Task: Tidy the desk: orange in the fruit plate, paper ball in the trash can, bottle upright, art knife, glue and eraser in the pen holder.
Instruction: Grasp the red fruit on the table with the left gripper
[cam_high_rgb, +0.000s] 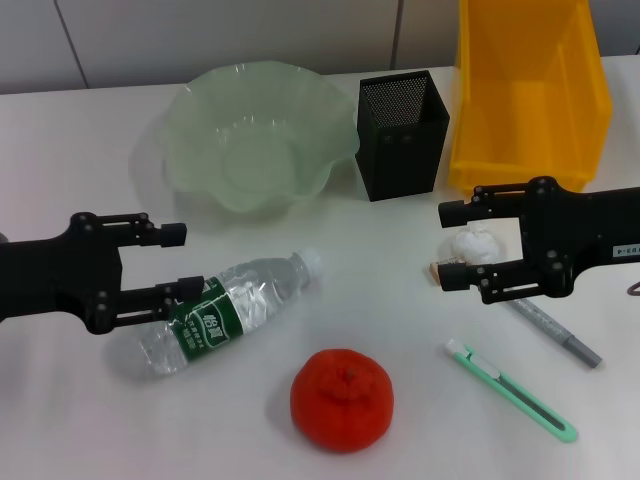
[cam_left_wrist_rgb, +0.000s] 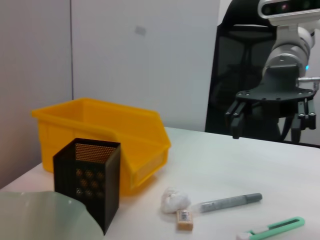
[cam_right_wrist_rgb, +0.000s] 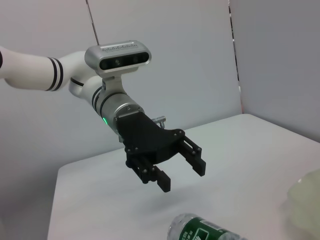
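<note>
1. Table (cam_high_rgb: 60, 140): flat, matte white top.
2. Plate (cam_high_rgb: 250, 135): translucent pale-green bowl with a wavy, ruffled rim, at the back left of centre.
3. Holder (cam_high_rgb: 402, 133): black perforated metal mesh box, square and open-topped, upright just right of the plate.
4. Bin (cam_high_rgb: 530, 90): glossy yellow plastic with a sloped open front, just right of the holder.
5. Bottle (cam_high_rgb: 225, 312): clear ribbed plastic, green label, white cap; it lies on its side in front of the plate, cap toward the back right.
6. Orange (cam_high_rgb: 341, 398): round, smooth skin, near the front edge, just right of the bottle.
7. Paper ball (cam_high_rgb: 473, 245): small crumpled white wad in front of the bin.
8. Eraser (cam_left_wrist_rgb: 184, 220): small tan block beside the paper ball.
9. Pen (cam_high_rgb: 556, 333): slim grey cylinder lying aslant, near the paper ball.
10. Knife (cam_high_rgb: 510, 390): flat mint-green plastic cutter, right of the orange.
11. Left gripper (cam_high_rgb: 178, 262): black, jaws apart, hovering by the bottle's base end.
12. Right gripper (cam_high_rgb: 450, 243): black, jaws apart, above the paper ball and eraser.
</note>
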